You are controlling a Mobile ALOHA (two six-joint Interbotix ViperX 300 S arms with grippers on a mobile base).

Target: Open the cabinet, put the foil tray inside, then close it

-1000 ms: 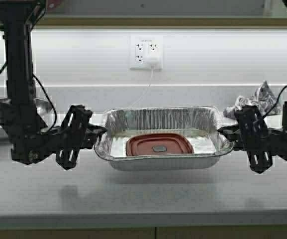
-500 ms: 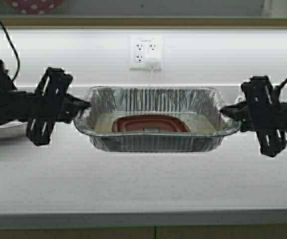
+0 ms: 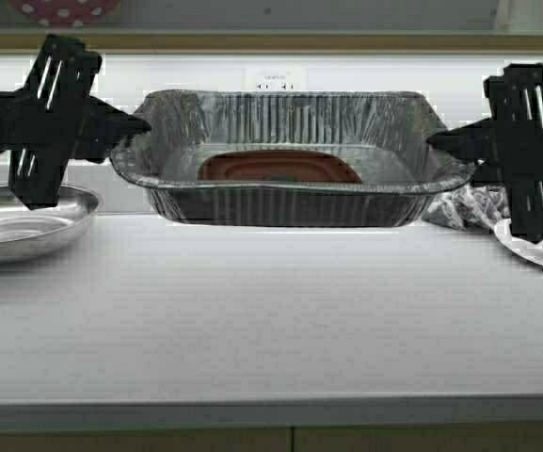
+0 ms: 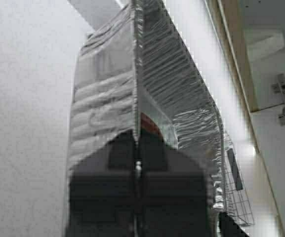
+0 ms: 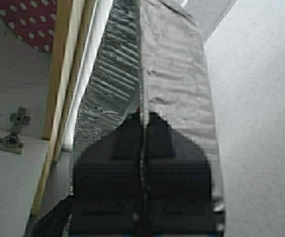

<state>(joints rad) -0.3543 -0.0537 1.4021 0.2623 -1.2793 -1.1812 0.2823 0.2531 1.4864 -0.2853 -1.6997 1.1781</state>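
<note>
**Already airborne: foil tray held by its two ends, with much that could slip**

Both arms carry the foil tray clear of the table, level with the strip of wall below the cabinet. The left gripper pinches the rim at the tray's left end and the right gripper pinches the right end. In each wrist view the fingers are closed tight on the thin rolled edge, so the whole load hangs from two small pinches.

A red lid or container lies loose on the tray floor. Should one arm rise faster than the other, the tray would likely tilt and this piece would slide to the low end, shifting the weight suddenly.

Thin foil bends easily. If the grippers draw apart the rim may tear or pull free; if they press together the tray could buckle in the middle and sag.

The cabinet's lower edge sits just above the tray. In the wrist views a hinge and a white interior show, so the cabinet seems open. Lifting too straight could catch the far rim against that edge.

A steel bowl sits on the table below the left gripper, and a crumpled cloth lies below the right end.
</note>
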